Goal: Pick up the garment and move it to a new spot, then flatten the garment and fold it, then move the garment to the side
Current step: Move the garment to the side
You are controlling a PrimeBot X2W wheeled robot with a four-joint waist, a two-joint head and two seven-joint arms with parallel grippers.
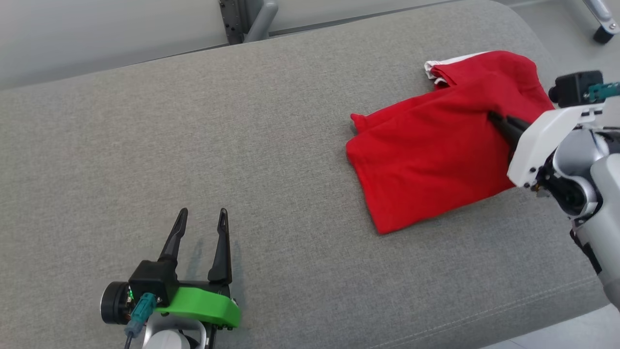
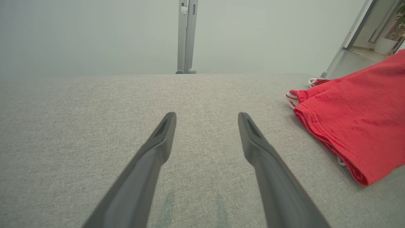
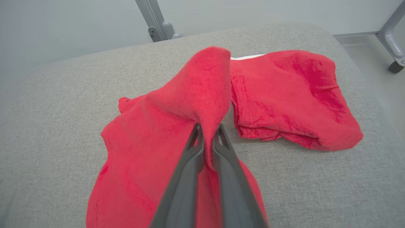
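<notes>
A red garment (image 1: 436, 150) with a white striped trim lies folded on the right part of the grey cushioned surface (image 1: 242, 145). My right gripper (image 1: 499, 120) is shut on a fold of the garment (image 3: 196, 95), which rises in a peak between its fingers (image 3: 186, 158). A bunched part of the cloth lies behind the peak in the right wrist view. Far to the left, near the front edge, my left gripper (image 1: 202, 215) stands open over bare fabric. Its wrist view shows the garment (image 2: 357, 126) off to the right of its fingers (image 2: 158, 148).
The cushion's rounded right end (image 1: 542, 43) drops to the floor, where a grey metal leg with a black foot (image 1: 603, 29) stands. A grey upright post (image 1: 252, 19) stands behind the cushion's far edge. Bare grey fabric stretches between the two grippers.
</notes>
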